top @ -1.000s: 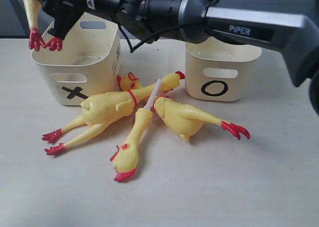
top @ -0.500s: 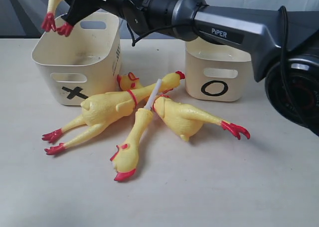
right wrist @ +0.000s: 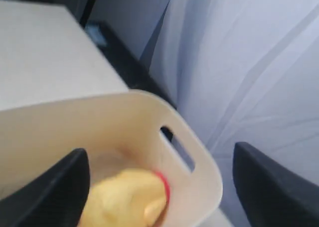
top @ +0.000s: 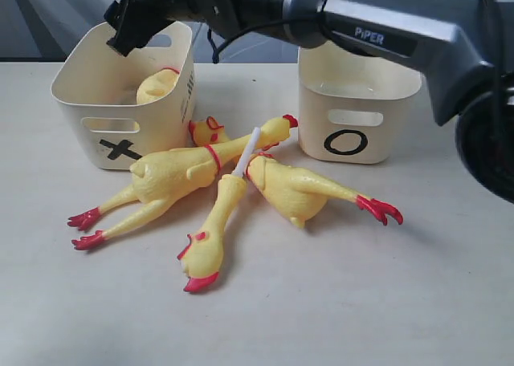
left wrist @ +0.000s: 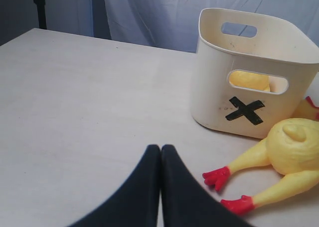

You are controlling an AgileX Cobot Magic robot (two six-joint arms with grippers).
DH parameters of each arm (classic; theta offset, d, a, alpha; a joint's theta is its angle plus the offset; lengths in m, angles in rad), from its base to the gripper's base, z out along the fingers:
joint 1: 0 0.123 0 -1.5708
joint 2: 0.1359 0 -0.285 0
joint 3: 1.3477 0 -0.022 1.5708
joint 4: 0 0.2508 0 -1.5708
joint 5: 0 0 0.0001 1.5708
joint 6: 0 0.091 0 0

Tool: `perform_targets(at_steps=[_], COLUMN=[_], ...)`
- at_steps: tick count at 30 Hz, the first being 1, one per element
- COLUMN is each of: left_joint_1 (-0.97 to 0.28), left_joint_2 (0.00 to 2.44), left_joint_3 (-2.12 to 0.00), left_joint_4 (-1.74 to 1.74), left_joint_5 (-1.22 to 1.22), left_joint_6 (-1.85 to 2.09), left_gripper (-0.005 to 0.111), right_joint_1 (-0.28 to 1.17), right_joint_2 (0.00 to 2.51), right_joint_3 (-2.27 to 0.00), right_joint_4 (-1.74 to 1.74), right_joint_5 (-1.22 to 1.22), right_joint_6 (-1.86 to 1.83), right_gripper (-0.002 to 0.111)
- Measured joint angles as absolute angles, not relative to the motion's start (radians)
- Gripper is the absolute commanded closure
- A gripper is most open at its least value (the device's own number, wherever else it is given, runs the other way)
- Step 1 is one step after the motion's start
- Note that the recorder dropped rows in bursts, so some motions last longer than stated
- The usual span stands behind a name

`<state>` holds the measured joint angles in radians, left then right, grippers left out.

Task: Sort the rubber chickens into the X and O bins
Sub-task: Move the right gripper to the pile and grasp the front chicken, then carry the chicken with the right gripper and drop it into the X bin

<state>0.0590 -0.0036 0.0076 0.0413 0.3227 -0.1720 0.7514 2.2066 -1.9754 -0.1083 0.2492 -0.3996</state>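
One rubber chicken lies inside the X bin; in the right wrist view this chicken sits below the bin's rim. My right gripper hangs open just above that bin, holding nothing. Three more chickens lie tangled on the table in front of the bins: one on the left, one in the middle, one on the right. The O bin stands at the right. My left gripper is shut and empty, low over the table near the X bin and a chicken's red feet.
The right arm stretches across the top of the scene from the right, above both bins. A pale curtain hangs behind the table. Bare tabletop lies in front of the chickens.
The chicken that hung from my right gripper over the X bin's left rim has been let go and now lies in the bin. The gripper has moved right, over the bin.
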Motion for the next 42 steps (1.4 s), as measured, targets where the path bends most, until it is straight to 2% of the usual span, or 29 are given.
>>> perform_targets(at_steps=[8,12,15,19,21,30,35,42], left_joint_1=[0.059,0.059,0.059,0.059,0.059,0.059,0.059,0.059], left_joint_2=[-0.004,-0.004,-0.004,-0.004,-0.004,-0.004,-0.004,-0.004], left_joint_3=[0.008,0.008,0.008,0.008,0.008,0.008,0.008,0.008], left_joint_4=[0.041,0.041,0.041,0.041,0.041,0.041,0.041,0.041], left_joint_5=[0.323,0.323,0.323,0.323,0.323,0.323,0.323,0.323], left_joint_6=[-0.172,-0.172,-0.172,-0.172,-0.172,-0.172,-0.172,-0.172], left_gripper=[0.107,0.107,0.107,0.107,0.107,0.107,0.107,0.107], right_joint_1=[0.754,0.752,0.752,0.768,0.788,0.93,1.001,1.071], right_joint_2=[2.094,2.087,2.083,2.08,2.08,2.079,2.079,2.079], right_joint_3=[-1.975,-1.969,-1.938,-1.875,-1.838,-1.562,-1.496,-1.492], right_joint_4=[-0.121,-0.036,0.086,0.23,0.226,-0.074,-0.232,-0.258], right_joint_5=[1.022,1.19,1.211,1.213,1.213,1.196,1.031,0.837], right_joint_6=[-0.466,-0.514,-0.58,-0.74,-0.823,-1.132,-1.168,-1.173], right_gripper=[0.034,0.034,0.036,0.047,0.047,0.047,0.047,0.047])
